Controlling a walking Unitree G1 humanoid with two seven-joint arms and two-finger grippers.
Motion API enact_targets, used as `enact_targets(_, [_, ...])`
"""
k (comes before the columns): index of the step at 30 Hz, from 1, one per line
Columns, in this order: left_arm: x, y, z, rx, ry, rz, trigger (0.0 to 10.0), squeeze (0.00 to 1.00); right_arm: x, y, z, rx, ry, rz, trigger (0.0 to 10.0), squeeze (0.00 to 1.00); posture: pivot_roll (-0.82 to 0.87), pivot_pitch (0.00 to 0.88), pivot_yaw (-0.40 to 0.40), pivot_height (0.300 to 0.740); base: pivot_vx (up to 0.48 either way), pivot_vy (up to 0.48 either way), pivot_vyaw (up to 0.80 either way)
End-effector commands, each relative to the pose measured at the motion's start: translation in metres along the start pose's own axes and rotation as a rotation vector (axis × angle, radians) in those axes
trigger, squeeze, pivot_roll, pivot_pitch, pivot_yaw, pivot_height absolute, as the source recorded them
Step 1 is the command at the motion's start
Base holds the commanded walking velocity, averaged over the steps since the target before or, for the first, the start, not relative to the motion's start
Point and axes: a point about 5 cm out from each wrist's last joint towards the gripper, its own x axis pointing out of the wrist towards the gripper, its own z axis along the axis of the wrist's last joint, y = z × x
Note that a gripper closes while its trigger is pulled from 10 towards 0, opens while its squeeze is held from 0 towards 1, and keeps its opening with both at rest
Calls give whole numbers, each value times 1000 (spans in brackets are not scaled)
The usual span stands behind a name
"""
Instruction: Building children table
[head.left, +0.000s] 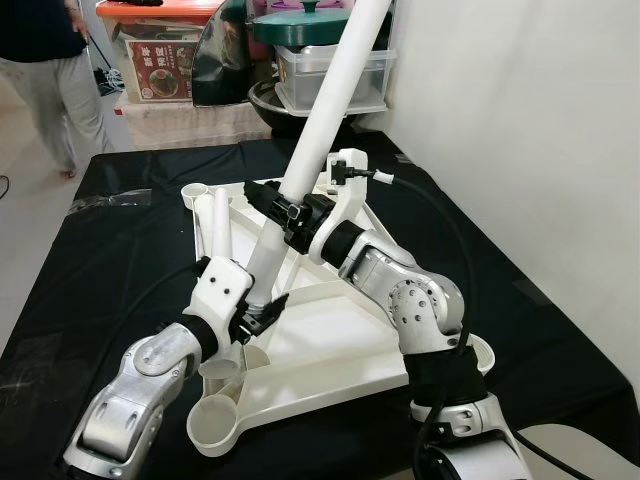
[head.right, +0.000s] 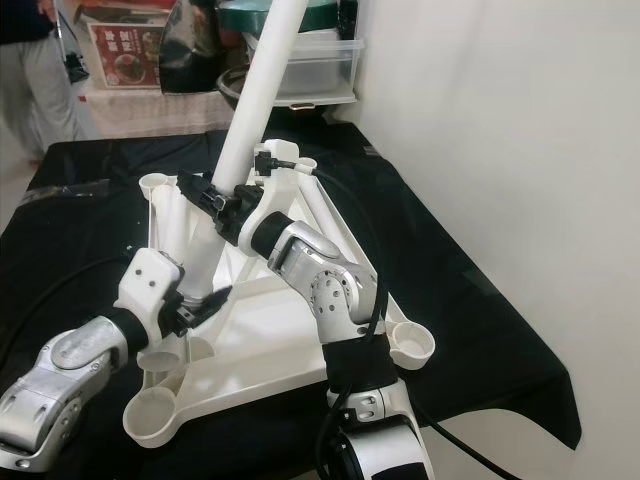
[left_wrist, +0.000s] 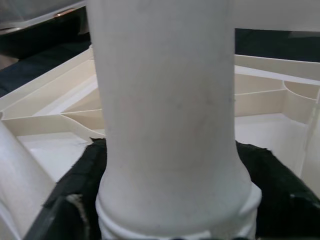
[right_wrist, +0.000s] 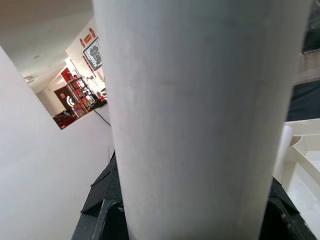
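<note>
Both grippers (head.left: 262, 312) (head.left: 292, 212) clamped around tilted white table leg (head.left: 325, 110)

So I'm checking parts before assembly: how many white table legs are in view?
4. The left gripper and right gripper both hold one tilted leg; two more legs lie side by side along the tabletop's left edge, and one along its right edge. The arms may hide more.
</note>
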Motion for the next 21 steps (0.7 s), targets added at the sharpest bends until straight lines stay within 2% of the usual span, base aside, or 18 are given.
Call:
enact_targets(1, [3, -3, 2, 10, -22, -18, 10000, 1000, 8, 24, -21, 105, 20, 119, 0, 0, 19, 0, -36, 740, 0, 0, 0])
enact_targets(4, [2, 1, 5, 14, -34, 6, 10000, 1000, 8, 22, -20, 101, 17, 110, 0, 0, 26, 0, -40, 740, 0, 0, 0])
enact_targets(5, [-3, 7, 11, -20, -73, 52, 10000, 1000, 8, 14, -12, 81, -1, 91, 0, 0, 29, 0, -44, 740, 0, 0, 0])
enact_targets(6, [-3, 7, 11, -20, -73, 52, 10000, 1000, 8, 14, -12, 81, -1, 91, 0, 0, 29, 0, -44, 740, 0, 0, 0])
enact_targets(9, [-13, 20, 17, -54, -121, 115, 10000, 1000, 6, -1, 4, 38, -37, 58, 0, 0, 30, 0, -45, 740, 0, 0, 0])
enact_targets(10, [-17, 25, 18, -48, -121, 131, 10000, 706, 5, -8, 12, 14, -49, 45, 0, 0, 32, 0, -48, 740, 0, 0, 0])
enact_targets(13, [-28, 34, 21, -83, -146, 158, 10000, 706, 0, -22, 28, -49, -74, 16, 0, 0, 33, 0, -49, 740, 0, 0, 0])
enact_targets(14, [-31, 35, 23, -78, -154, 155, 10000, 0, -2, -26, 31, -66, -77, 9, 0, 0, 33, 0, -49, 740, 0, 0, 0])
enact_targets(16, [-33, 35, 24, -66, -160, 150, 10000, 0, -3, -29, 34, -83, -80, 3, 0, 0, 33, 0, -50, 740, 0, 0, 0])
enact_targets(19, [-49, 36, 36, -107, -237, 158, 10000, 0, -24, -62, 66, -278, -88, -77, 0, 0, 35, 0, -59, 740, 0, 0, 0])
enact_targets(21, [-53, 35, 38, -128, -258, 159, 10000, 0, -32, -72, 77, -343, -84, -113, 0, 0, 34, 0, -60, 740, 0, 0, 0])
